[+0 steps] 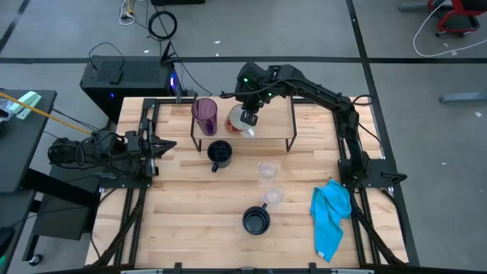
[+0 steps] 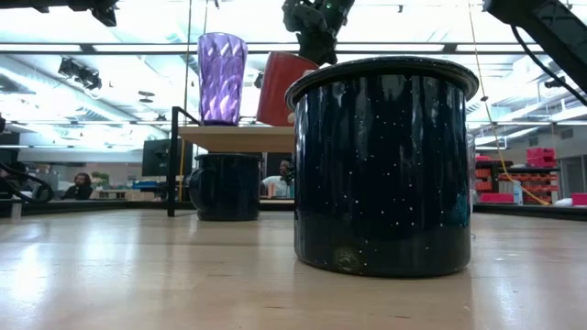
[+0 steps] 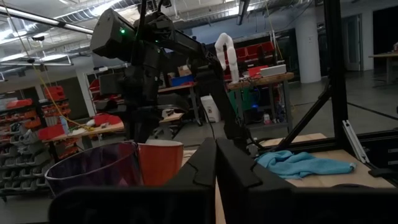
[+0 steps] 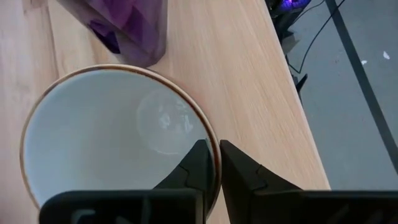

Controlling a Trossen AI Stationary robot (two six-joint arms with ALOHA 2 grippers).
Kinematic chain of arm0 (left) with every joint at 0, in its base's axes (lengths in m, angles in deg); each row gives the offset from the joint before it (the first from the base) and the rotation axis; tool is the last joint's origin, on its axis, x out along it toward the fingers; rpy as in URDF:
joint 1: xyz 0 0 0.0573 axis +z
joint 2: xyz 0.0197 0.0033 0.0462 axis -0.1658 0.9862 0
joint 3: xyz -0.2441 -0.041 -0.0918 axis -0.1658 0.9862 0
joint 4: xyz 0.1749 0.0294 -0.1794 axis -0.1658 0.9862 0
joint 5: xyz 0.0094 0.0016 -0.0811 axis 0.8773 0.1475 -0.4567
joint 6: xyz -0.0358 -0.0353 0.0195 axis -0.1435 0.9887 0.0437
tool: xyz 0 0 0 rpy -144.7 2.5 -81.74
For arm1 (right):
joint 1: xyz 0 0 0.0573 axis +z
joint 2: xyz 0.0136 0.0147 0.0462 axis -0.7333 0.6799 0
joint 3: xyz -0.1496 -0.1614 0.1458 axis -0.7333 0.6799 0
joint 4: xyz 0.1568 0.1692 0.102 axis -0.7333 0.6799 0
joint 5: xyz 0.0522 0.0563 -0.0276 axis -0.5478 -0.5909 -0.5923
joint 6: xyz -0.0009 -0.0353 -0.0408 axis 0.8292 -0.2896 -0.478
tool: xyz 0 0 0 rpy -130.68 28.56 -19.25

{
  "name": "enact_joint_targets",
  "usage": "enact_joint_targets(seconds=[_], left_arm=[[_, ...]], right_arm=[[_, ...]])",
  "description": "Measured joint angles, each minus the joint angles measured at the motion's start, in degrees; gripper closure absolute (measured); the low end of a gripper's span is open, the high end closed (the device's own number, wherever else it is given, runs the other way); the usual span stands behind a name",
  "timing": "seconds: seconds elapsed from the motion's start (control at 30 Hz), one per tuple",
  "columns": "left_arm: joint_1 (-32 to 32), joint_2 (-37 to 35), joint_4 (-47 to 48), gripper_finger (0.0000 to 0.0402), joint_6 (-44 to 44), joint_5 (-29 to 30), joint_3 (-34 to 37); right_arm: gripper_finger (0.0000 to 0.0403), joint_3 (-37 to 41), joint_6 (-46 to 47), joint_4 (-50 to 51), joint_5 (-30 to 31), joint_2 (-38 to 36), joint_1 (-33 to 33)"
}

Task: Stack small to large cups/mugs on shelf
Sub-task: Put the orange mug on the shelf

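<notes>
The white-and-orange mug [image 1: 240,123] is at the shelf [image 1: 275,114], right of the purple tumbler [image 1: 204,114], which stands on the plank. My right gripper [image 1: 249,116] is above the mug and shut on it; the low view shows the mug [image 2: 284,87] tilted. One dark mug [image 1: 220,152] stands on the table just in front of the shelf, the other [image 1: 256,221] near the front. Two clear glasses [image 1: 267,171] [image 1: 272,196] stand between them. My left gripper [image 1: 169,144] is shut and empty at the table's left. My right gripper pinches the mug's rim [image 4: 211,140], with one finger [image 4: 196,165] inside the white bowl and the other [image 4: 242,171] outside the wall. The fingers come from above, pointing down. The mug is tilted, its lower end at the shelf top [image 2: 238,137]; I cannot tell whether it rests there.
A blue cloth [image 1: 331,217] lies at the table's right front. The purple tumbler [image 4: 127,28] stands close beside the mug on the plank [image 4: 249,93]. The shelf's right half is bare wood. A black box [image 1: 125,80] stands behind the table's far left corner.
</notes>
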Motion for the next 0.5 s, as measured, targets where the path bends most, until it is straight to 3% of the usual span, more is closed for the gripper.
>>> enact_joint_targets(seconds=[0.23,0.5], left_arm=[[0.0,0.0,0.0,0.0386,0.0,0.0,0.0],[0.0,0.0,0.0,0.0382,0.0,0.0,0.0]], right_arm=[[0.0366,0.0,-0.4,0.1,0.0,0.0,0.0],[0.0335,-0.1,-0.5,-0.1,0.2,0.0,0.0]])
